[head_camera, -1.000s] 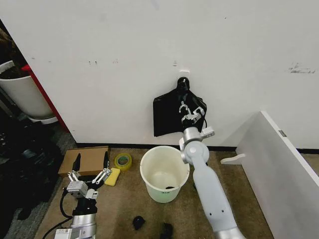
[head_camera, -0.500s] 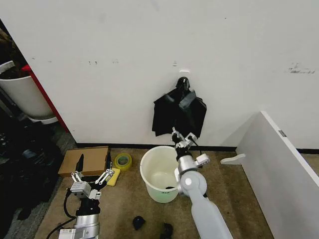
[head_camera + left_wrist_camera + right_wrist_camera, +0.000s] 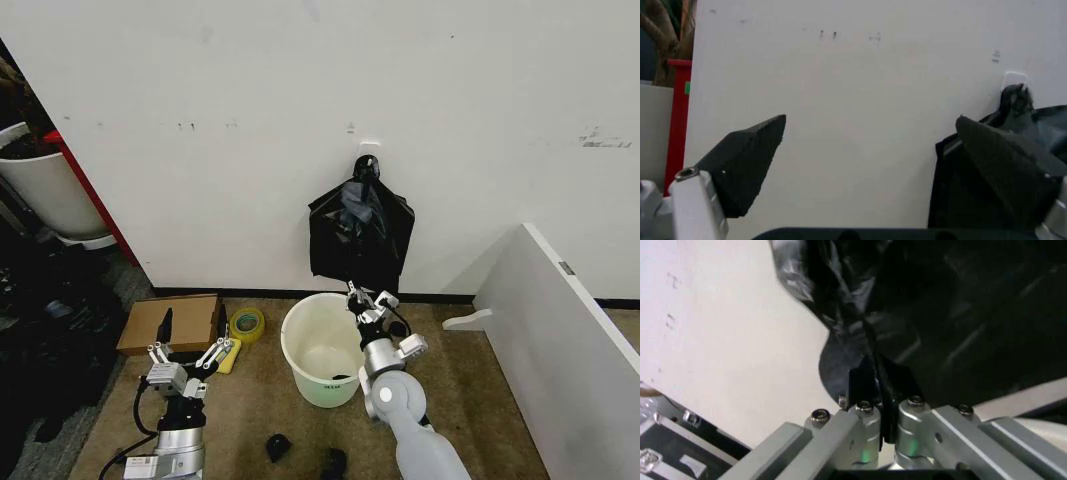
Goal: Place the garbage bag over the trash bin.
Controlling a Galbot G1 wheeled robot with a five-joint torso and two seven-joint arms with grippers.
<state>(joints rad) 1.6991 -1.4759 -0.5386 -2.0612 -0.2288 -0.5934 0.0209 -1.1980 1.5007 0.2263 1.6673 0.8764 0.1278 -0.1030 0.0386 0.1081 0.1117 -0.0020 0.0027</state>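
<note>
The garbage bag point(image 3: 362, 235), thin glossy black plastic, hangs crumpled from a hook on the white wall, above the trash bin. My right gripper point(image 3: 362, 300) is below it, just over the bin's far rim. In the right wrist view this gripper point(image 3: 879, 385) is shut on a fold of the garbage bag point(image 3: 940, 315) at its lower edge. The trash bin point(image 3: 325, 385), a round cream-white bucket, stands open on the brown floor. My left gripper point(image 3: 192, 335) is low at the left, open and holding nothing. Its fingers point(image 3: 747, 160) point at the wall, with the bag point(image 3: 960, 200) off to one side.
A cardboard box point(image 3: 170, 322), a yellow tape roll point(image 3: 246, 322) and a yellow sponge point(image 3: 228, 355) lie left of the bin. A white board point(image 3: 560, 340) leans at the right. A bigger white tub point(image 3: 45, 195) stands far left. Two small dark objects point(image 3: 278, 447) lie on the floor in front.
My right gripper came down from the hanging bag to just above the bin's rim, drawing the plastic with it. The bag now hangs longer and more crumpled. The left arm shifted slightly.
</note>
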